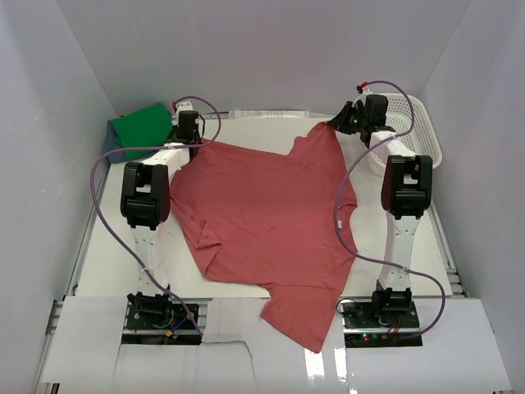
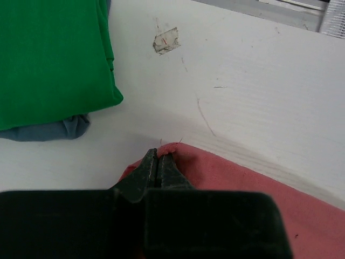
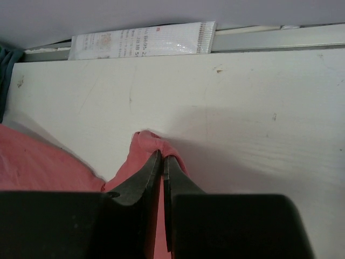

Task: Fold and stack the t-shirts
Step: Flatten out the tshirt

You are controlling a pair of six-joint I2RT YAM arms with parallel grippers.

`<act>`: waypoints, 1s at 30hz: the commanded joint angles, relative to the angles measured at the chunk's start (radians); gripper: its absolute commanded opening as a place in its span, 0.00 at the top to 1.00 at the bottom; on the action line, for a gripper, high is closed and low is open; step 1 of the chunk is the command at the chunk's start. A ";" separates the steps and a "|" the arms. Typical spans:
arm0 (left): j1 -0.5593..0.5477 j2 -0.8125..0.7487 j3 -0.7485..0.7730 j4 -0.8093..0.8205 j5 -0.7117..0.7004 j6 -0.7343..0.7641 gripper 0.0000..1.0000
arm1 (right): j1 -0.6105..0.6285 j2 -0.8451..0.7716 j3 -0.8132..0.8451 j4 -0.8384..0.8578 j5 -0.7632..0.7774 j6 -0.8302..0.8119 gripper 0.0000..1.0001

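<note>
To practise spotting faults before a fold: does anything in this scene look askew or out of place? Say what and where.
The red shirt lies askew and rumpled, its near end spilling over the near edge of the table. A tape scrap sits on the table by the green shirt.

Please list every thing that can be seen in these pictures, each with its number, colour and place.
red shirt: 1, brick-red, spread across the table middle
green shirt: 1, bright green, folded, far left corner
blue-grey shirt: 1, blue-grey, under the green shirt
basket: 1, white, far right corner
packet: 1, white with print, along the far edge
tape: 1 piece, whitish, on the table near the green shirt
table: 1, white
cables: 2, purple, one along each arm
left gripper: 1, black, shut on the red shirt's far left edge
right gripper: 1, black, shut on the red shirt's far right corner
</note>
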 commanded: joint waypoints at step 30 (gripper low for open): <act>0.020 0.048 0.145 -0.091 0.027 0.022 1.00 | -0.022 -0.013 0.081 -0.025 -0.064 0.022 0.92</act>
